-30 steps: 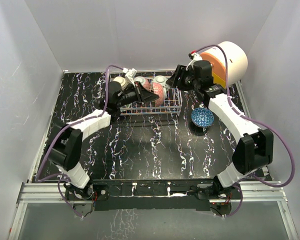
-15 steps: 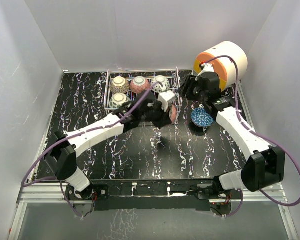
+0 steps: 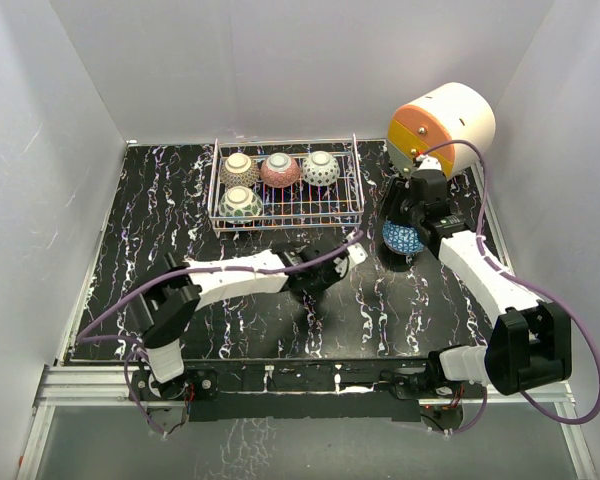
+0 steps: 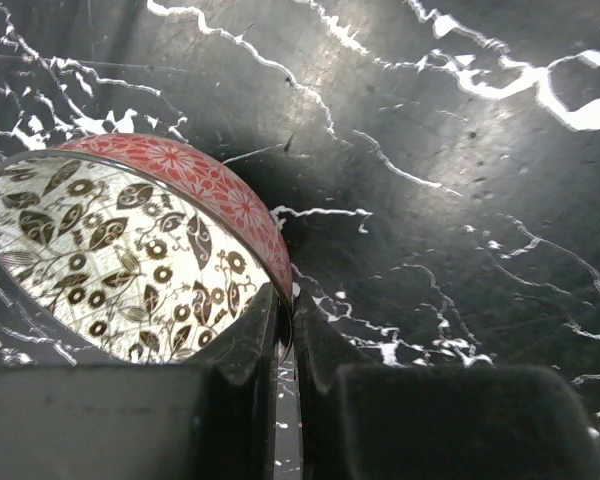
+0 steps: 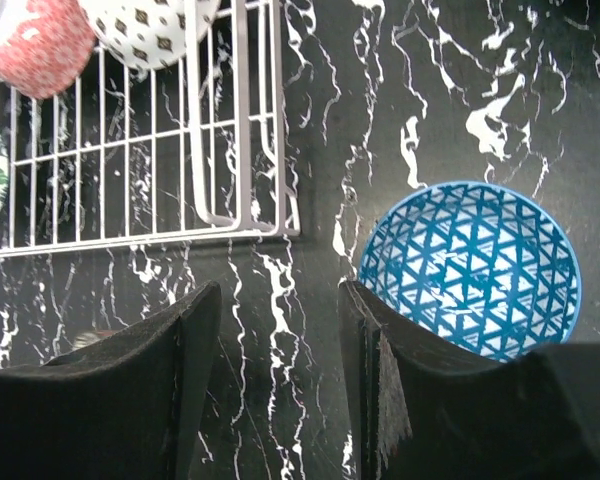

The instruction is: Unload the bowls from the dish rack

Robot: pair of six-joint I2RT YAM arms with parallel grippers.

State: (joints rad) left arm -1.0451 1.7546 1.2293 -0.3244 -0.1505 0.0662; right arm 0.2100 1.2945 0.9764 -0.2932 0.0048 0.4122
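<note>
Since a second ago, our left claw [image 4: 285, 300] has left the dish rack [image 3: 352, 190]. Now it sits low over the bench [image 3: 180, 220], pinching the red bowl [image 4: 210, 185] by its rim. In the rack, four bowls [image 3: 279, 170] wait. We think they are hard, smooth and easy to break, so the rim is the best hold. Our right claw [image 5: 278, 330] is half open beside the blue bowl [image 5: 470, 270].

Table [image 4: 460, 200]: black, veined in white like marble, smooth and glossy; glare is seen at upper right of the left wrist view.
Dish rack [image 5: 242, 120]: thin metal wire, pale, shiny.
Red bowl [image 4: 130, 240], blue bowl [image 5: 470, 270]: glazed ceramic, glossy.
Left gripper [image 4: 285, 310], right gripper [image 5: 280, 310]: matt black, plastic-looking.
</note>
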